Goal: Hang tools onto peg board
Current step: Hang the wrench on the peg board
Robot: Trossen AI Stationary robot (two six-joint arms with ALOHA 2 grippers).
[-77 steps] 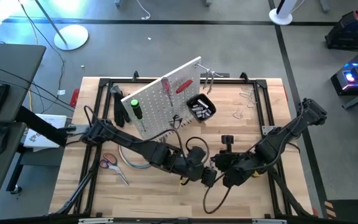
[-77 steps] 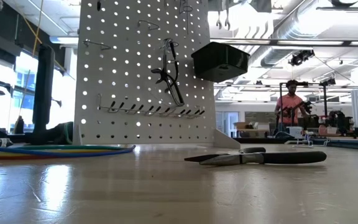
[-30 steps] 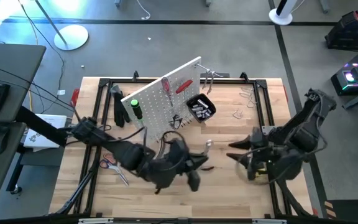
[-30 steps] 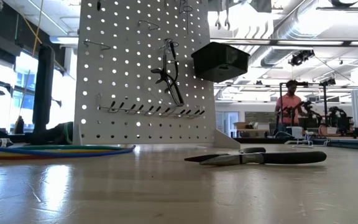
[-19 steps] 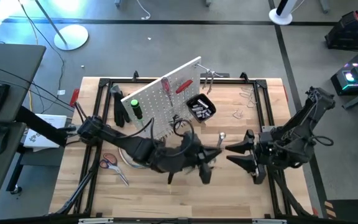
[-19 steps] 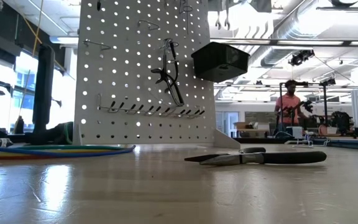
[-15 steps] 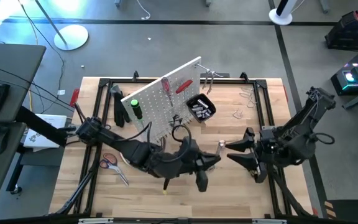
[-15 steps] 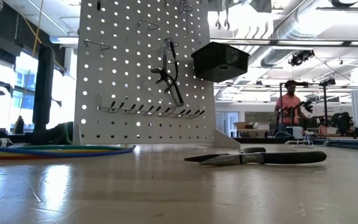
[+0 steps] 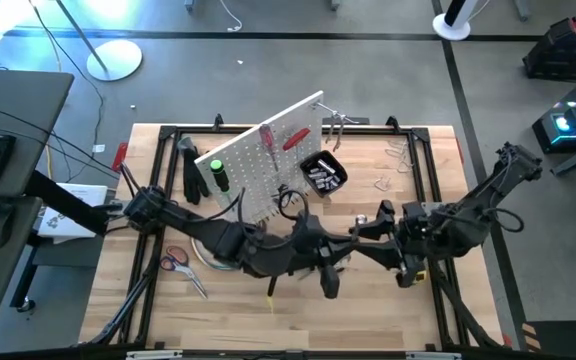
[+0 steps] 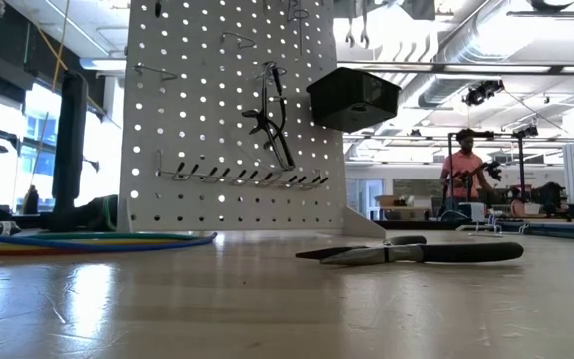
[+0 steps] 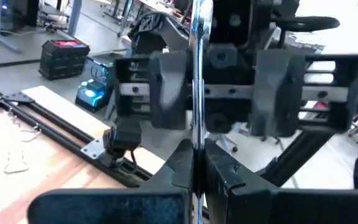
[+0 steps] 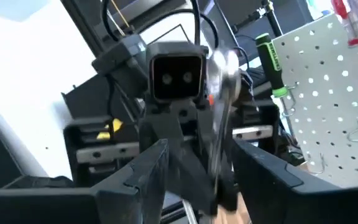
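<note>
Looking down from the high view first: I've got both arms meeting just right of centre, below the peg board [image 9: 268, 160], which stands slanted across the upper middle of the table [image 9: 268, 320]. My left gripper [image 9: 351, 247] is clenched on a silver wrench [image 9: 359, 220], and the right gripper [image 9: 371, 232] faces it with its fingers spread on either side of that wrench, not pinching it as far as I can tell. Red-handled scissors [image 9: 175, 261] lie at the left of the table, well apart from the action. Over to the low view: neither arm shows; black-handled pliers [image 10: 422, 252] lie flat on the wood at lower right of the board, and the black bin [image 10: 353, 98] sits on the board's right edge. A person [image 10: 463, 172] stands far back in the room. Left wrist view: the wrench [image 11: 197, 74] runs straight up the middle, pinched between my own fingers, the right gripper's body just behind it. Right wrist view: wrench [image 12: 219, 118] centre frame, my fingers [image 12: 145, 171] parted around it, a green-handled screwdriver [image 12: 270, 65] hanging on the board at upper right.
</note>
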